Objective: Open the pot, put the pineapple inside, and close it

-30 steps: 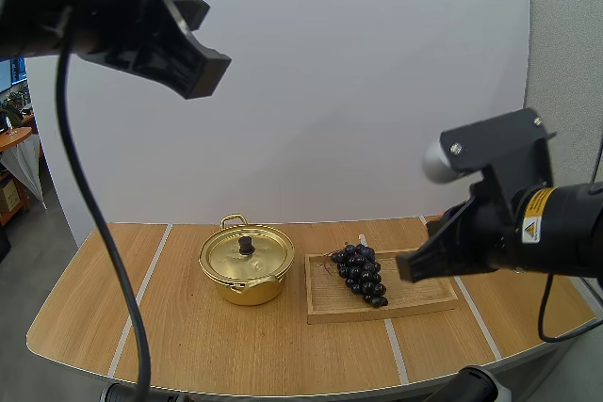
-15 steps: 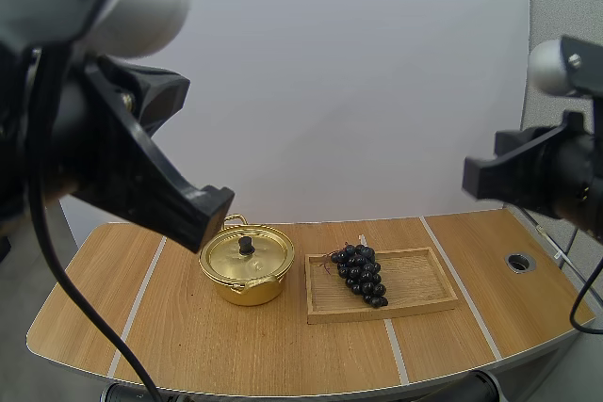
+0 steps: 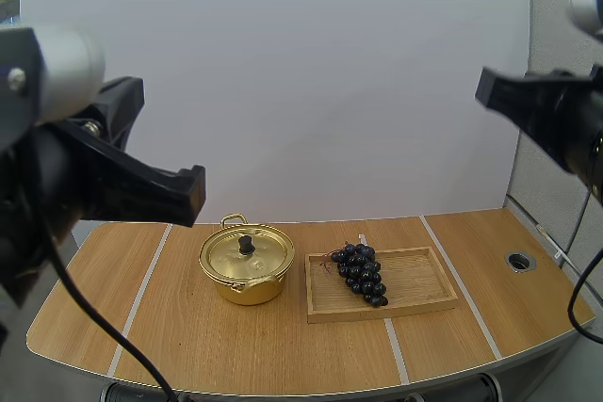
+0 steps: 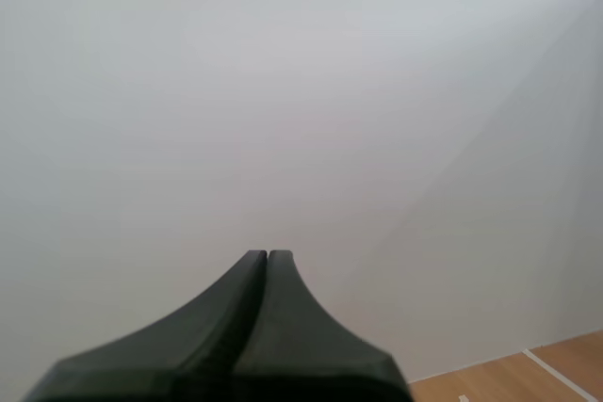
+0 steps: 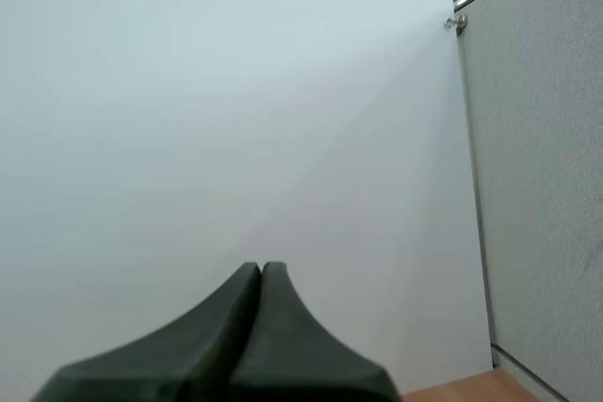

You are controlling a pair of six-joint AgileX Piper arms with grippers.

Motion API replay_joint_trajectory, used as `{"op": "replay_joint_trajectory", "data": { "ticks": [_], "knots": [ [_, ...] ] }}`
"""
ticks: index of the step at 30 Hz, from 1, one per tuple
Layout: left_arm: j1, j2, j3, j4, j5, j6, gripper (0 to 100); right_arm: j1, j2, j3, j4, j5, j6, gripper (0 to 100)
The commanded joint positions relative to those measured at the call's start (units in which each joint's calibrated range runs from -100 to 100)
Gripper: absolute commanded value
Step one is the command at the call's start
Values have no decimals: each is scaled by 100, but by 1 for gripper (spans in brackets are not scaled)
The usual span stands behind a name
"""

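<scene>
Both grippers are clenched on nothing. The left gripper (image 4: 268, 253) has its two black fingers pressed flat together as one dark wedge, with a strip of the wooden table (image 4: 528, 374) showing beyond it. The right gripper (image 5: 261, 265) has its fingers closed tip to tip in the same way. From the high view, the left arm (image 3: 57, 167) and the right arm (image 3: 556, 120) are held high at either side, well above the table and well apart from everything on it. The golden pot (image 3: 247, 275) stands on the table left of centre with its lid (image 3: 254, 256) seated on it and a black knob (image 3: 246, 245) upright on top. Just beside the pot, to its right, lies the wooden tray (image 3: 424, 284). The fruit on hand is a bunch of dark grapes (image 3: 361, 273), lying in the tray at the end nearest the pot.
</scene>
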Motion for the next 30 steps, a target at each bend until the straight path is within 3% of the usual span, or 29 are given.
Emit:
{"op": "replay_joint_trajectory", "data": {
  "ticks": [1,10,14,21,27,30],
  "knots": [
    [3,-27,746,70,-1200,-310,0,-218,-34,684,-56,-1311,21,0],
    [3,-27,2749,70,-3454,-310,0,-218,-34,3020,-56,-4511,-17,0],
    [3,-27,3464,70,-4248,-310,0,-218,-34,3888,-56,-5170,-17,0],
    [3,-27,4564,31,-5855,-310,0,-218,-34,4945,-56,-5205,-17,0],
    [3,-27,5209,23,-6014,-310,0,-218,-34,5802,-56,-5205,-17,0],
    [3,-27,5232,23,-6014,-310,0,-218,-34,5802,4,-4957,-1,0]
  ]
}}
